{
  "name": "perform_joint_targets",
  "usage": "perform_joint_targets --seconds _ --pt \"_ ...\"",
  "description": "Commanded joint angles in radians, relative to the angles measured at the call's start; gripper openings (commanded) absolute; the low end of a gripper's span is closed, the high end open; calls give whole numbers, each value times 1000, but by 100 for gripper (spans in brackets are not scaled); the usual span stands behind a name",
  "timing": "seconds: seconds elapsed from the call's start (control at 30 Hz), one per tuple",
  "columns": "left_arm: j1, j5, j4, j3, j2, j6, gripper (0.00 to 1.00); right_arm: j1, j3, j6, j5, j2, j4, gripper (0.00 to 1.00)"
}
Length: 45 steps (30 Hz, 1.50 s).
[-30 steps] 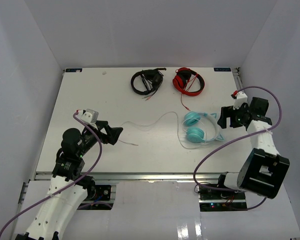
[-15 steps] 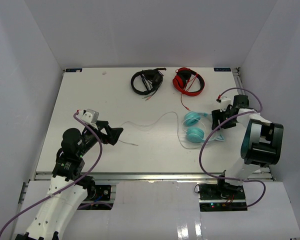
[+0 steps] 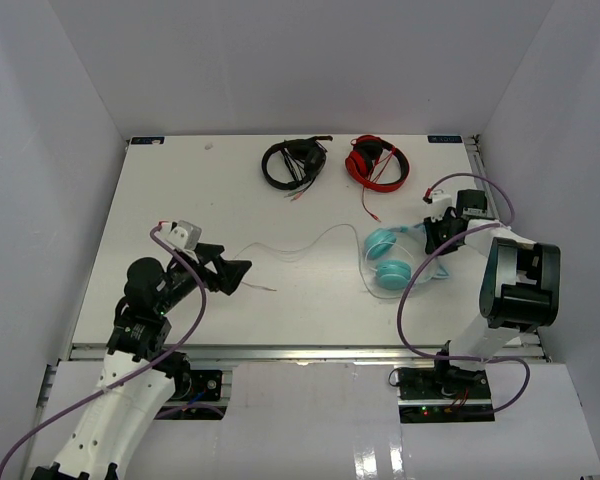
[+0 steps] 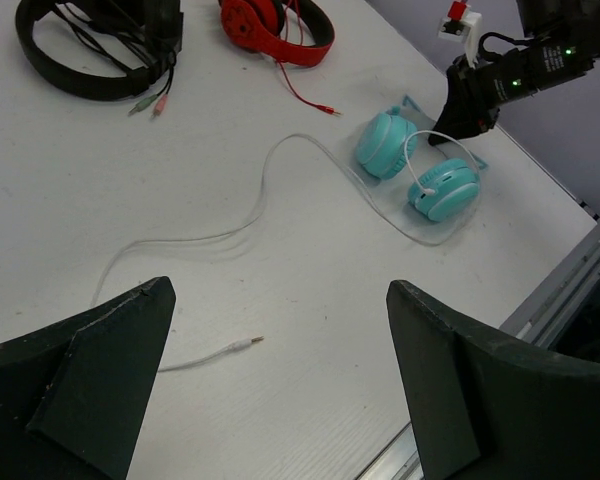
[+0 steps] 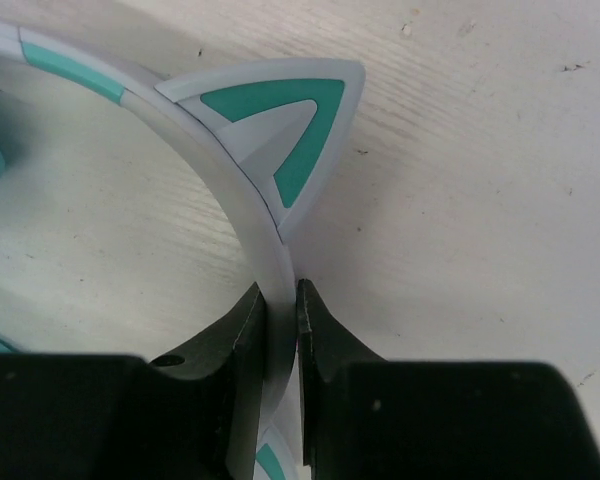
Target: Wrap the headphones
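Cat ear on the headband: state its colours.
Cat ear: white with teal inset, right wrist view.

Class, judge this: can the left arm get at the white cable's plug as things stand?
Probably yes. The plug lies on bare table just ahead of the open left gripper, with nothing between them.

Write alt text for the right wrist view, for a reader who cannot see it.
The right gripper is shut on the white headband of the teal headphones, right beside a white and teal cat-ear point. The headband curves away over a pale table.
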Motion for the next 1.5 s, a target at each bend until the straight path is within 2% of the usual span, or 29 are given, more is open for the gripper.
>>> perform_joint_targets --seconds 0.0,0.13,0.23,0.33,0.43,0.53,0.6,0.7,0.87,1.07,1.13,1.2,1.4,1.47 --pt "-8 151 92 -20 -8 3 98 6 -37 20 -116 -145 -15 8" --pt "-58 217 184 -58 -6 -9 98 10 -15 112 -147 -365 -35 8" --pt "-144 214 264 -55 47 4 98 31 2 317 -57 -505 36 8" --pt "-363 53 301 -22 172 53 98 41 10 482 7 -624 119 8" --pt "-599 -113 339 45 308 148 98 41 35 588 -85 -667 153 8" --pt "-711 -249 438 99 478 232 98 43 81 652 -182 -658 124 8" --pt "-777 -274 509 109 543 319 98 41 138 683 -219 -644 87 8" --pt "-852 -312 752 93 681 461 98 41 203 726 -237 -644 15 8" --pt "-875 -337 952 102 847 634 98 41 273 791 -299 -682 -53 8" --pt "-860 -400 1102 94 989 797 98 41 325 843 -379 -723 -120 8" --pt "-845 -474 1176 98 1028 835 98 41 338 860 -416 -729 -137 8" --pt "-824 -494 1208 107 1055 854 98 41 349 881 -447 -735 -148 8" --pt "-734 -430 1179 211 1162 811 97 41 368 937 -510 -765 -156 8" --pt "-719 -359 1180 224 1197 783 94 41 381 950 -523 -772 -155 8"
